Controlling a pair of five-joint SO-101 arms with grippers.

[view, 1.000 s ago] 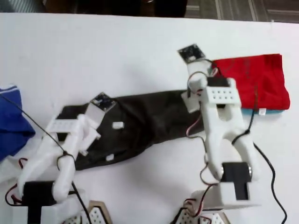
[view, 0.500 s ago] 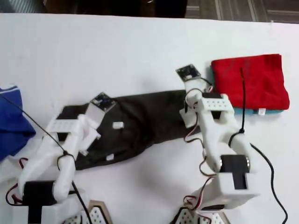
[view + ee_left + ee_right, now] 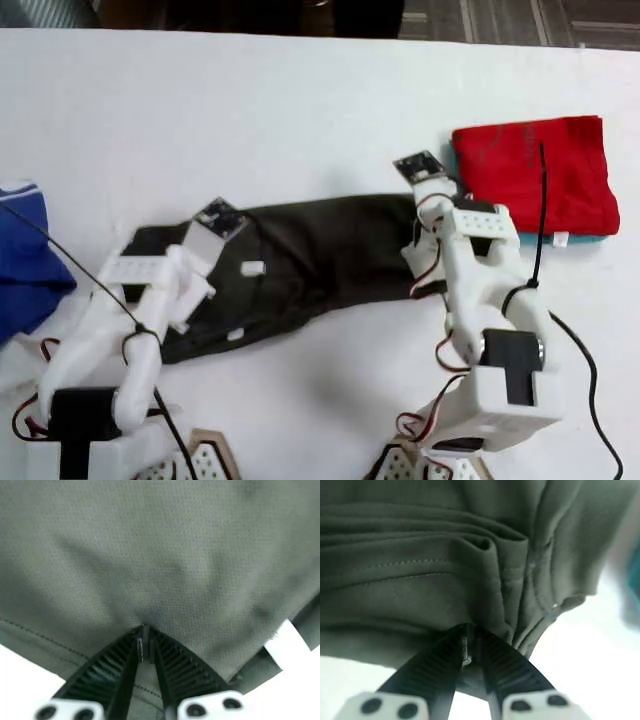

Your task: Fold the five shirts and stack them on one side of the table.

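dark shirt (image 3: 310, 260) is laid near the front of the table, long axis from arm to arm | left gripper (image 3: 144, 634) is clamped on one end | right gripper (image 3: 468, 634) is clamped on the bunched end, nearer the red shirt (image 3: 535, 175)
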